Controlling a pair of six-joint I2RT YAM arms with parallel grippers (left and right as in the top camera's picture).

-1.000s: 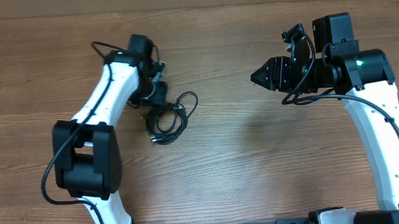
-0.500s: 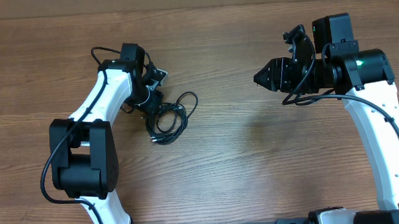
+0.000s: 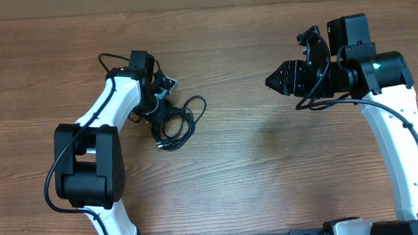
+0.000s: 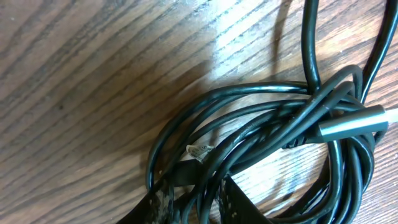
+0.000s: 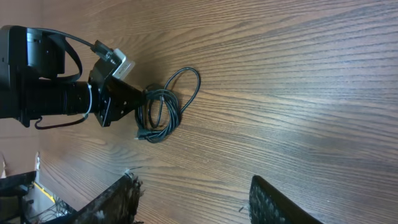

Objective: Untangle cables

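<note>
First grasp: left gripper (image 4: 194,200) straddles the coiled thin black cables (image 4: 292,134) towards the bench's left edge, whether clamped I cannot tell; the right gripper (image 3: 270,81), fingers partly open, should approach next.

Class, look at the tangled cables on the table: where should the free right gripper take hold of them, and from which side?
Grip the single loop sticking out of the cables toward the right gripper. Come from above on that side: the loop lies flat and clear of the knot, and the left gripper sits at the opposite edge.
</note>
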